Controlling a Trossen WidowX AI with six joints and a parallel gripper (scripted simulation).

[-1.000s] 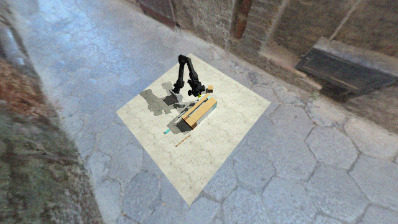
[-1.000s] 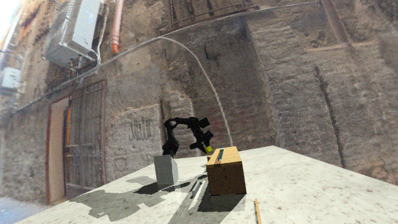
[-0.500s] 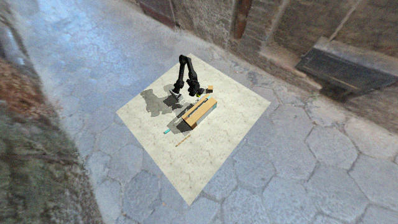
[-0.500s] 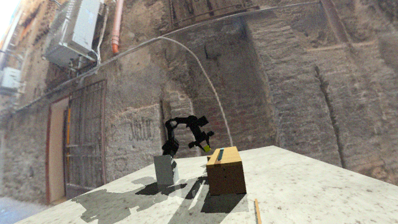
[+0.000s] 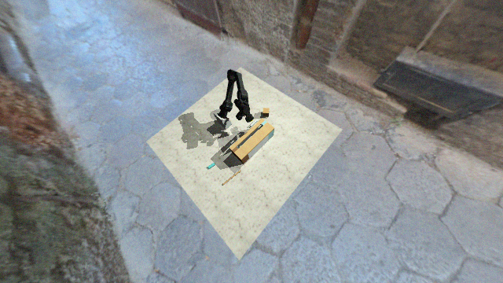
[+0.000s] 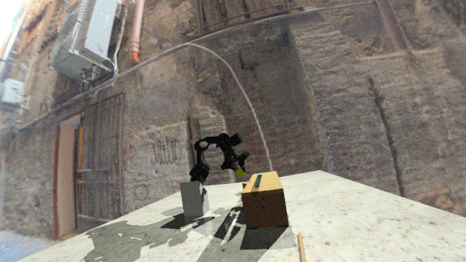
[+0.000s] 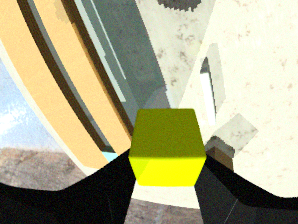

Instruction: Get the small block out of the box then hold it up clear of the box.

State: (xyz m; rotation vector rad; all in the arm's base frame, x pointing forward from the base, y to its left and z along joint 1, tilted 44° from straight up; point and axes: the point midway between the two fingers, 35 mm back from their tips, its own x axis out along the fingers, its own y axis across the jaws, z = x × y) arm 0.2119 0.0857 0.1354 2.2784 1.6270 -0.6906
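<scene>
The small yellow block (image 6: 240, 172) (image 7: 167, 142) is between the fingers of my gripper (image 6: 240, 169) (image 7: 165, 152), which is shut on it. In the top view the gripper (image 5: 244, 116) hides the block. The block is held in the air, above the level of the box top in the exterior view. The wooden box (image 5: 253, 142) (image 6: 265, 209) (image 7: 30, 70) stands upright on the table (image 5: 275, 189) (image 6: 346, 218), with a long slot in its top. In the wrist view the box lies left of the block, with its edge passing behind the block.
A small wooden cube (image 5: 266, 112) (image 7: 221, 159) lies near one end of the box. A grey upright block (image 6: 193, 200) stands on the arm's side. A thin wooden stick (image 5: 231, 178) (image 6: 301, 247) and a small cyan piece (image 5: 211, 166) lie beyond the box's other end. A white strip (image 7: 207, 95) lies on the table.
</scene>
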